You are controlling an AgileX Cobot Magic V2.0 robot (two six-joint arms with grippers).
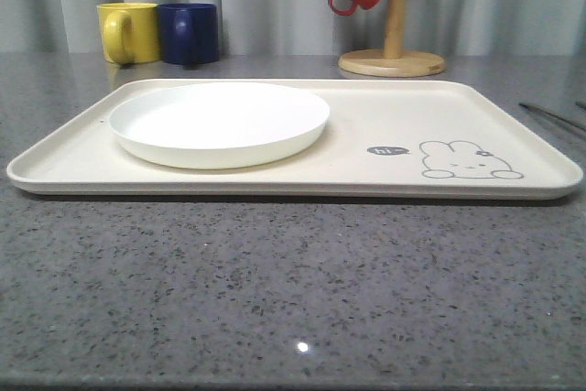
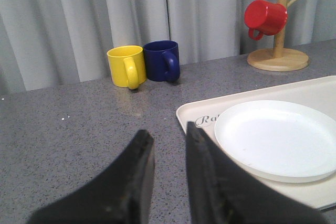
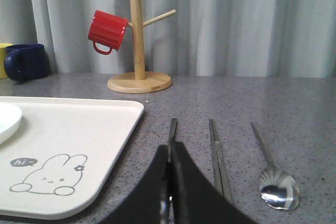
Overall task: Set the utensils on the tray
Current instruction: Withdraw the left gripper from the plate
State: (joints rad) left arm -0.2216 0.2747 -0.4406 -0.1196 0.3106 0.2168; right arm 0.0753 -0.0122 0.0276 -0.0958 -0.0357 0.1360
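Fork (image 3: 172, 129), sticks (image 3: 216, 153), spoon (image 3: 274, 174) flat on counter just beside tray (image 3: 100, 129), rabbit end. Thin, stiff, slippery: pinch mid-handle. Right gripper (image 3: 169, 153) closed, empty; left gripper (image 2: 168, 142) parted, empty.

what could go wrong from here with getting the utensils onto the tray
1. The right gripper is closed in the air, still short of a thin flat metal utensil lying on the counter; a piece this slim could slip or twist when lifted.
2. The metal sticks lie close beside it, so a widening grasp might nudge them towards the spoon.
3. The white plate fills the tray's left half, leaving mainly the rabbit side free; a careless drop could catch the raised rim.
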